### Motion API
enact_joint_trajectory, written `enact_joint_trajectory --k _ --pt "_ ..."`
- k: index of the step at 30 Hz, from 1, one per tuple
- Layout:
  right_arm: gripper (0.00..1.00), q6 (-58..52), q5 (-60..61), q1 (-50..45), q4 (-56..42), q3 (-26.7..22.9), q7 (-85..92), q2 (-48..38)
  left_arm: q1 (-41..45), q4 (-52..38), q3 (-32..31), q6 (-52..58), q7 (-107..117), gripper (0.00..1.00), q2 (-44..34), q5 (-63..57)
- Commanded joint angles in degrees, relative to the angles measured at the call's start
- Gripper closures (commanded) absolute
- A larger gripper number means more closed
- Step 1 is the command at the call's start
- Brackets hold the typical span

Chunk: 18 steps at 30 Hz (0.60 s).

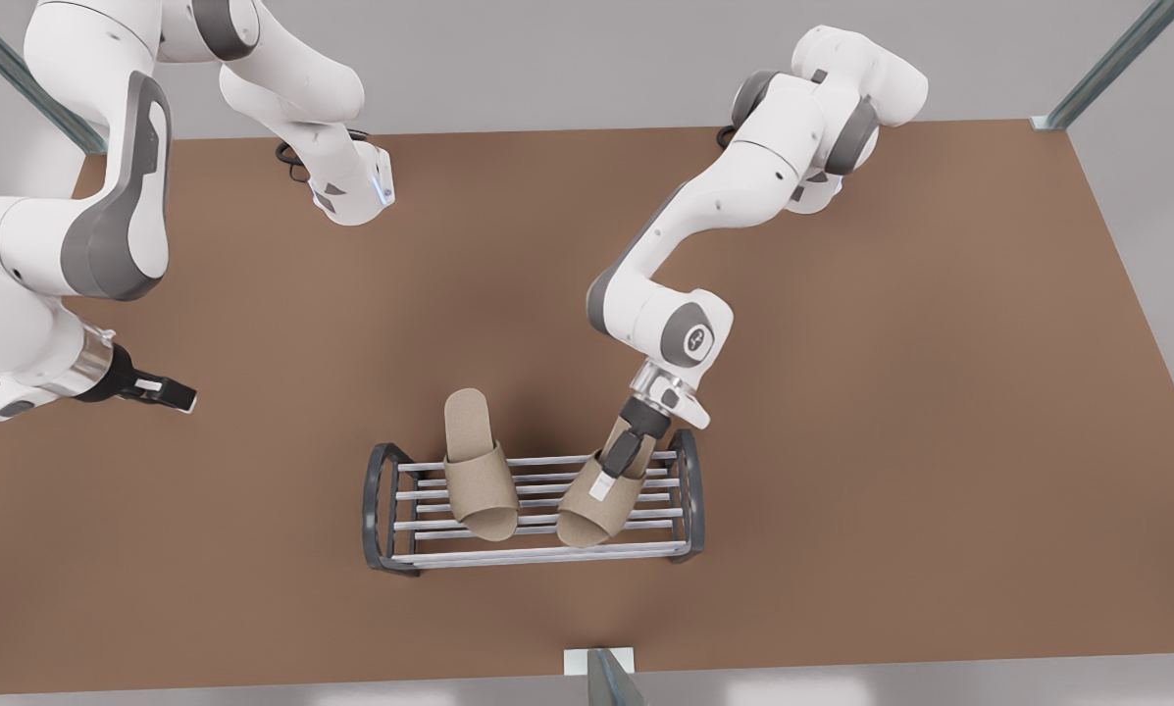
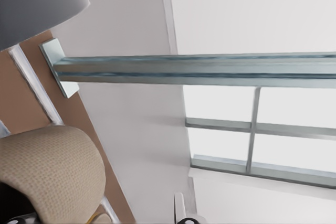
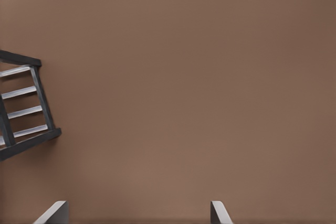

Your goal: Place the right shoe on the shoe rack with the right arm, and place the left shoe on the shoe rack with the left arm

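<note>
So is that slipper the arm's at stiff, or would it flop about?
Probably light; the left gripper is open around the slipper's upper. Its woven-looking fabric likely gives and is not slippery. Its sole looks straight across the shoe rack bars, so fairly stiff. The right gripper waits aside.

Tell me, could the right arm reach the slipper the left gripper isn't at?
Probably yes. The right gripper hovers over the table, jaws open, with nothing between it and the free slipper on the shoe rack; the left gripper is open at the other slipper.
</note>
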<state>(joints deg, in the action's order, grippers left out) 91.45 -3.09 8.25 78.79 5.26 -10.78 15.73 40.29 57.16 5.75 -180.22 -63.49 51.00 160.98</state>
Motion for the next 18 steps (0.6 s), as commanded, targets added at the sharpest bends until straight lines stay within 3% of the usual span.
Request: enact_joint_trajectory --k 1,12,18 --pt "0.0 -0.04 0.01 0.01 -0.04 0.02 -0.73 -0.08 0.05 0.15 0.05 0.57 0.21 0.0 -0.11 0.03" --pt "0.0 0.31 -0.16 0.1 -0.21 -0.07 -0.38 0.35 -0.12 0.41 -0.04 1.63 0.12 0.0 0.41 0.03" --pt "0.0 0.31 -0.16 0.1 -0.21 -0.07 -0.38 0.35 -0.56 6.65 -0.04 3.12 0.13 0.0 -4.07 0.12"
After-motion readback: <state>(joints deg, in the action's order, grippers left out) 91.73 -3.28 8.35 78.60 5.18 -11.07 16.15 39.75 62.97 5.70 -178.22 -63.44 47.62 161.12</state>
